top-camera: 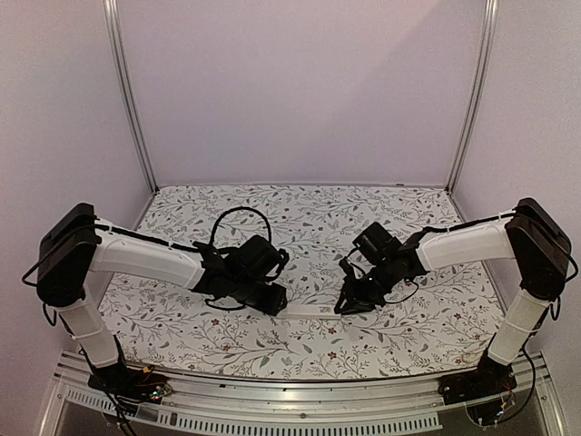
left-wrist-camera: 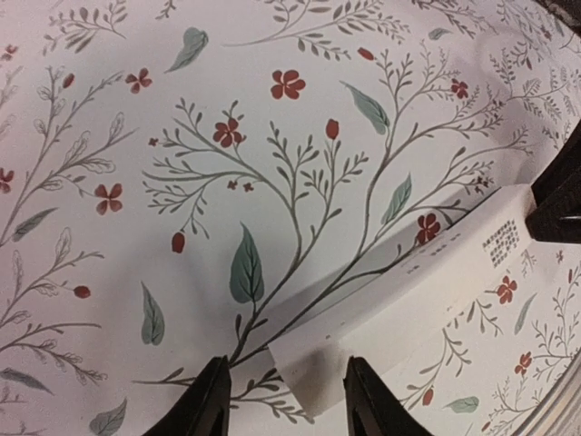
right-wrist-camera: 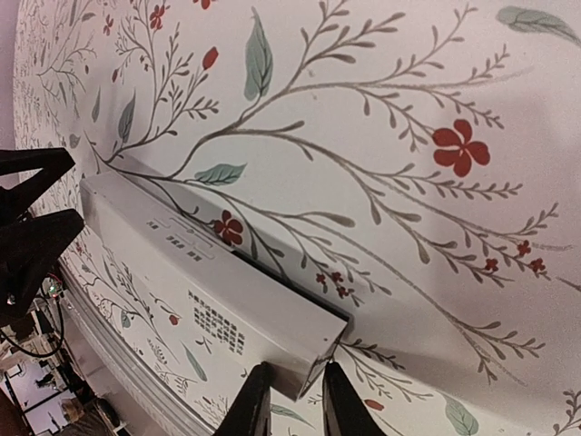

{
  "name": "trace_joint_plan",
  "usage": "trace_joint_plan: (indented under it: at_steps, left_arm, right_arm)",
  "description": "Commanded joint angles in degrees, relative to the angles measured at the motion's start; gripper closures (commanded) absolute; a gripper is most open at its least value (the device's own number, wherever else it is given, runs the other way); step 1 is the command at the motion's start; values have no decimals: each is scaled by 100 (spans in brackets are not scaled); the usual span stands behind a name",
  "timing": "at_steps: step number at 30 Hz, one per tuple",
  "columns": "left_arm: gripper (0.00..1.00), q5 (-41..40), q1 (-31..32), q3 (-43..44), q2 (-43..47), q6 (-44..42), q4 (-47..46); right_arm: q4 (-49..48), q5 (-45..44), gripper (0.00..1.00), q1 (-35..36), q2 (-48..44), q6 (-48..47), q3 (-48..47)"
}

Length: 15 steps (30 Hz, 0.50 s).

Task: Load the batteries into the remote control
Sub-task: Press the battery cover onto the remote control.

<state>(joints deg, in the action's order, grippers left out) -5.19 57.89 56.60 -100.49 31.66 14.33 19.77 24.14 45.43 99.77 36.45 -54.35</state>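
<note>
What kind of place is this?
Probably a robot test booth: plain pale walls with metal corner posts, a flower-patterned tabletop, and two white-and-black robot arms at a slim white plastic remote.

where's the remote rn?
Top view: the remote is mid-table toward the near edge, spanning between the left gripper and the right gripper, one end between each one's fingers.

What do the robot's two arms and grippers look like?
The left arm and right arm have white shells between bulky black joints. Black cables loop off both wrists. The left gripper and right gripper are black, each with two tapered, glossy black fingers.
</note>
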Motion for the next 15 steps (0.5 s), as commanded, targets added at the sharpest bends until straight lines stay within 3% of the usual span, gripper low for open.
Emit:
trace_joint_plan:
  at_steps: [1, 15]
  left_arm:
    - [56, -130, 115, -88, 214, 87, 237]
    - [75, 344, 258, -26, -58, 225, 73]
  right_arm:
    - [-13, -120, 79, 55, 124, 27, 122]
    - [-83, -39, 79, 62, 201, 38, 65]
